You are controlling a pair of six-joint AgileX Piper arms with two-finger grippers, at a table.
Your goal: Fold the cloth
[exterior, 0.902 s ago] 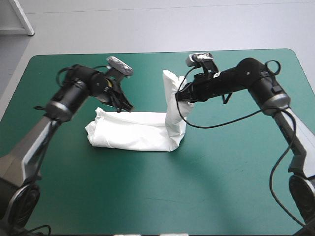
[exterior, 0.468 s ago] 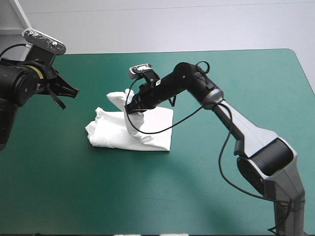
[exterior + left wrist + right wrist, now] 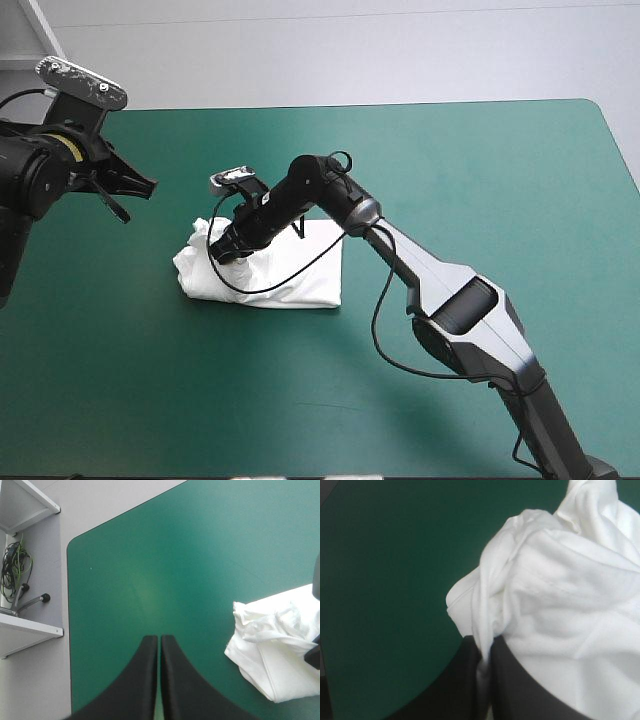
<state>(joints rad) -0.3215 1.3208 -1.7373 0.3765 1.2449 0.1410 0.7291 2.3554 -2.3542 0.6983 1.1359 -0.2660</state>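
The white T-shirt (image 3: 290, 272) lies as a folded bundle left of the table's middle, with one end doubled over onto it. My right gripper (image 3: 224, 248) is low over the bundle's left end and shut on a pinch of the T-shirt. In the right wrist view the T-shirt (image 3: 565, 595) bunches up ahead of the right gripper (image 3: 485, 655), with a strip of fabric caught between the black fingers. My left gripper (image 3: 140, 187) hangs raised off to the left, shut and holding nothing. In its own view the left gripper (image 3: 159, 641) points at bare cover, and the T-shirt (image 3: 280, 655) lies off to one side.
The right arm (image 3: 400, 260) stretches from the front right across the table's middle to the bundle. The teal-green cover (image 3: 480, 170) surrounds the shirt on all sides. The table's left edge (image 3: 68, 630) runs close past the left gripper.
The right gripper has carried the shirt's right end leftward and down onto the bundle's left end. The left gripper had let go and pulled up and away to the left earlier, and now holds still.
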